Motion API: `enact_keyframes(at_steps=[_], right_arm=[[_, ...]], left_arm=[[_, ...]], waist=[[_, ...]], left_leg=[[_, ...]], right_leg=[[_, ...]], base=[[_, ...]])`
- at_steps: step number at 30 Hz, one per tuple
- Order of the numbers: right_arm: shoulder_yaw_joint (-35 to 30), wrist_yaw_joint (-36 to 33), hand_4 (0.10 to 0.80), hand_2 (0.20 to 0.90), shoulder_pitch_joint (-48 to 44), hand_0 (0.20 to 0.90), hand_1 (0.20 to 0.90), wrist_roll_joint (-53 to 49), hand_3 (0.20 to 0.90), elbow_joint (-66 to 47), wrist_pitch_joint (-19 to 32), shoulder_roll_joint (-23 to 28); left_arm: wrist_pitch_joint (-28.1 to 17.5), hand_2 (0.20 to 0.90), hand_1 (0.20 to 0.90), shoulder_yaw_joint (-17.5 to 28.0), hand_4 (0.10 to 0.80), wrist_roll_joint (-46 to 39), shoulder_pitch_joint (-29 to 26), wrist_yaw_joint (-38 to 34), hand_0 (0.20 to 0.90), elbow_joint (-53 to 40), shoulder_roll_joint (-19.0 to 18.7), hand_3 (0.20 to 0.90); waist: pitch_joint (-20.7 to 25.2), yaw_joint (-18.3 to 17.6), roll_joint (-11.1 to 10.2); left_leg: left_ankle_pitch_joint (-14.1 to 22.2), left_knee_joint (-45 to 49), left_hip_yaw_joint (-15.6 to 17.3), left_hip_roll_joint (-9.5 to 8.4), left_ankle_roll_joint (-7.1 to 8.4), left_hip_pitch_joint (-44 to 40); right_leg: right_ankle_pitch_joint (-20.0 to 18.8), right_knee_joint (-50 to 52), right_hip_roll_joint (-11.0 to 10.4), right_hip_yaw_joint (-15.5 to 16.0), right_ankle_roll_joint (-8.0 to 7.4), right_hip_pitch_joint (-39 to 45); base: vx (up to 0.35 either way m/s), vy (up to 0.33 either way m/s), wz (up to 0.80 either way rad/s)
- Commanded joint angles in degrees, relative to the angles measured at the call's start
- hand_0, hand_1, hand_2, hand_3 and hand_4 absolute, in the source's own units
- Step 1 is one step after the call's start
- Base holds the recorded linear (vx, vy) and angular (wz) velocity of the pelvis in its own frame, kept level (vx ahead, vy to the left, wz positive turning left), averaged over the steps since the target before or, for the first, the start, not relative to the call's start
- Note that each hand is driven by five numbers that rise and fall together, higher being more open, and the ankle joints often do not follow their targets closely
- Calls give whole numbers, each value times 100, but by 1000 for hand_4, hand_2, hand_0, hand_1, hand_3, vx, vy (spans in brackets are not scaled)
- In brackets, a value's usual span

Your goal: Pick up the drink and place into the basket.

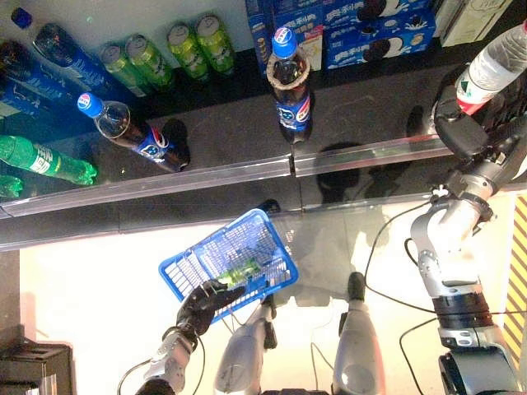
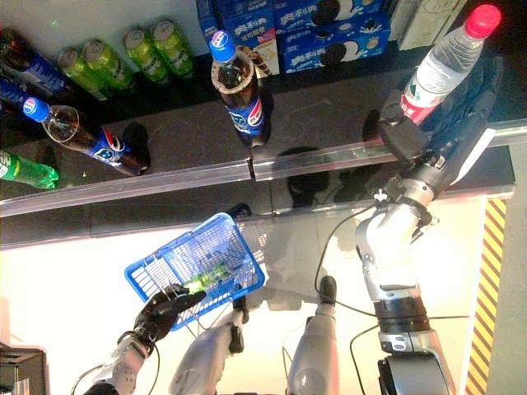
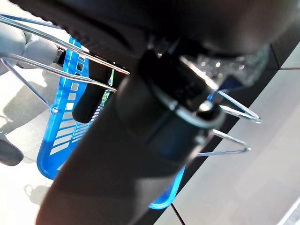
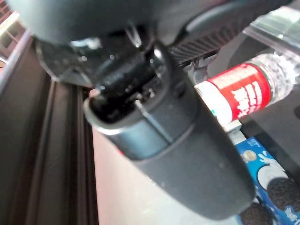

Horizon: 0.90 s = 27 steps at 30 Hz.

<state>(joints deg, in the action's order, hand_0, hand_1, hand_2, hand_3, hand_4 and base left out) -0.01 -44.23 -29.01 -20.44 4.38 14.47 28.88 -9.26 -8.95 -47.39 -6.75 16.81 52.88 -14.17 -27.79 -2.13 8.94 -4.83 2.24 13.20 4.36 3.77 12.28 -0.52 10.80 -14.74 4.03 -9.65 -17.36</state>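
Reaching for one water bottle [image 2: 445, 67]: right hand [image 2: 449, 123]; left hand [image 2: 160, 313] clutching one basket [image 2: 193, 263].

Head eyes look down together (wrist views hug hands).

- Your left robot hand [image 3: 140, 140] fills most of the view, dark and close
- Its fingers [image 3: 91, 101] curl round the wire handle [image 3: 61, 70] of the blue basket [image 3: 58, 136]

Cola bottles [image 1: 290, 82], green bottles [image 1: 169, 53] and blue cookie boxes [image 1: 370, 33] line the shelf [image 1: 222, 132].
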Motion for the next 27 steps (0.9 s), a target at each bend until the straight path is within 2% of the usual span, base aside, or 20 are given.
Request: enact_keyframes(at_steps=[1, 15, 26, 27], right_arm=[[-373, -113, 800, 900, -802, 900, 900, 83, 900, -270, 252, 619], [-264, -104, 800, 900, -1640, 900, 900, 4, 900, 1018, -223, 1255], [-35, -94, 800, 900, -2348, 900, 900, -421, 900, 2367, -172, 1904], [-13, -98, 556, 691, -2402, 691, 691, -454, 656, 2467, -140, 1968]], left_arm=[[179, 300, 300, -558, 100, -101, 704, 543, 300, -236, 164, 200], [323, 300, 300, -678, 100, -175, 542, 590, 300, -245, 11, 200], [351, 300, 300, -772, 100, -336, 489, 607, 300, -374, -165, 200], [365, 300, 300, -784, 100, -356, 491, 589, 300, -409, -189, 200]], waist=[[125, 206, -134], [57, 365, -83], [-44, 490, -76], [-53, 502, -77]], left_leg=[[258, 749, -506, 167, 65, 326], [276, 874, -563, 127, 51, 404], [346, 1123, -645, 109, 30, 582], [360, 1156, -650, 110, 24, 609]], right_leg=[[-137, 273, 35, 181, 445, -249], [-107, 318, -26, 295, 478, -206], [-14, 527, -38, 380, 522, -297], [2, 558, -41, 388, 526, -314]], base=[[0, 0, 0], [4, -2, 2], [-12, -10, 6], [-17, -13, 3]])
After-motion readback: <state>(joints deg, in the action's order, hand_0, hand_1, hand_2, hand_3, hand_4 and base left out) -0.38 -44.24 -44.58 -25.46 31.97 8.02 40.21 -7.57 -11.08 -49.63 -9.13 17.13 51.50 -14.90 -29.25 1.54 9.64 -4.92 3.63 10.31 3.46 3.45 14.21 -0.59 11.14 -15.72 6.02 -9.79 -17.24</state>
